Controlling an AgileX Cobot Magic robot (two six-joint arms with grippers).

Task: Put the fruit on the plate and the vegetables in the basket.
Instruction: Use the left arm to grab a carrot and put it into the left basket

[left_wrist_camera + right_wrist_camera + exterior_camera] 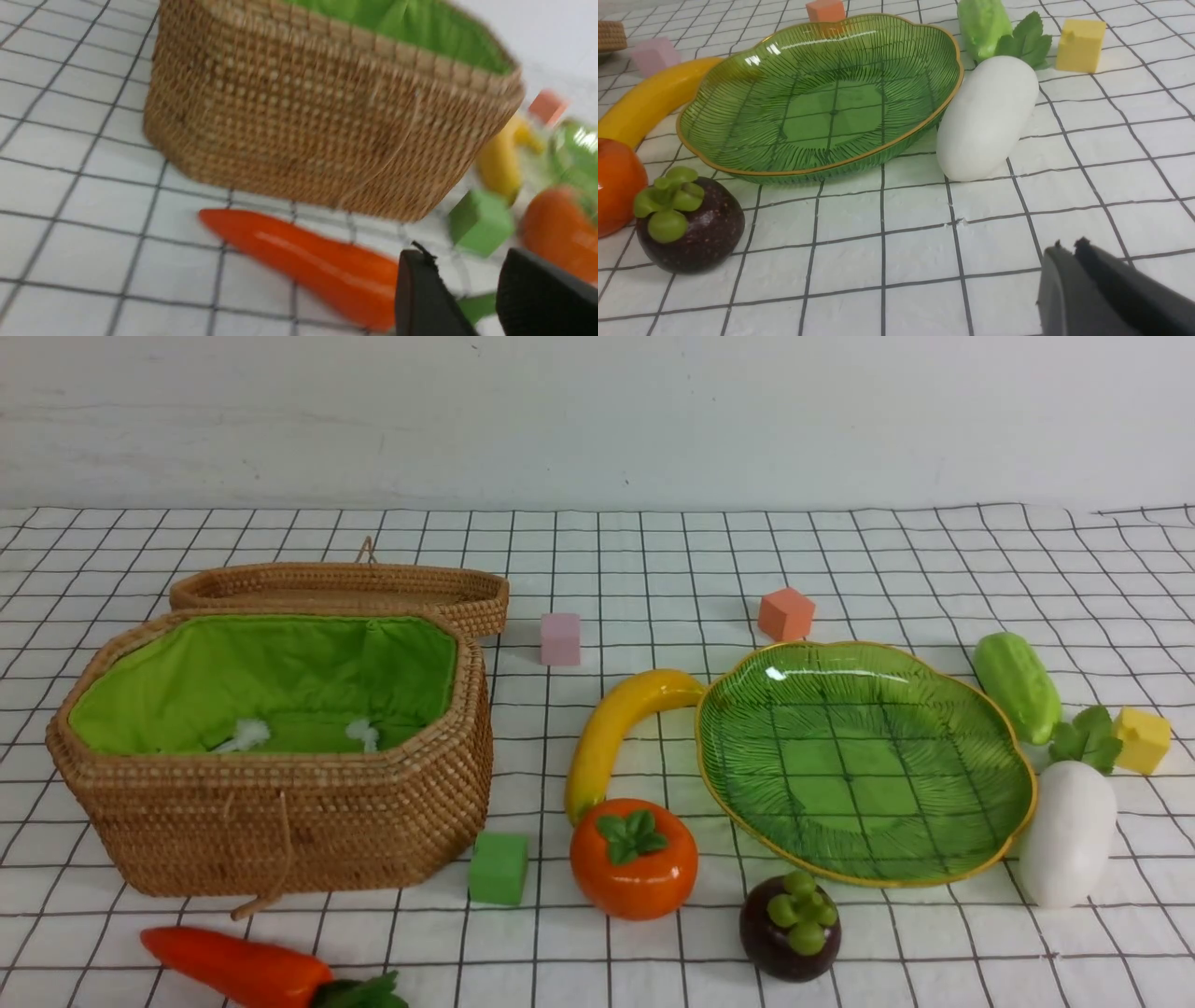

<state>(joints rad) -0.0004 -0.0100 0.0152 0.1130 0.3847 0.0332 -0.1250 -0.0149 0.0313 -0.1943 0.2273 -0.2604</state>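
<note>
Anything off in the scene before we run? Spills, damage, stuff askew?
Nothing spilled or visibly damaged. The grid cloth is a bit rumpled at the far right, its lines wavy there. The basket stands upright, lid open behind it; the plate sits flat.

Unclear setting; grid-patterned tabletop cloth point(653, 961).

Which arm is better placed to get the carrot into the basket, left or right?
Left, I'd judge. Its open fingers show right by the carrot, with the basket just beyond. The right fingers are over on the plate and radish side.
</note>
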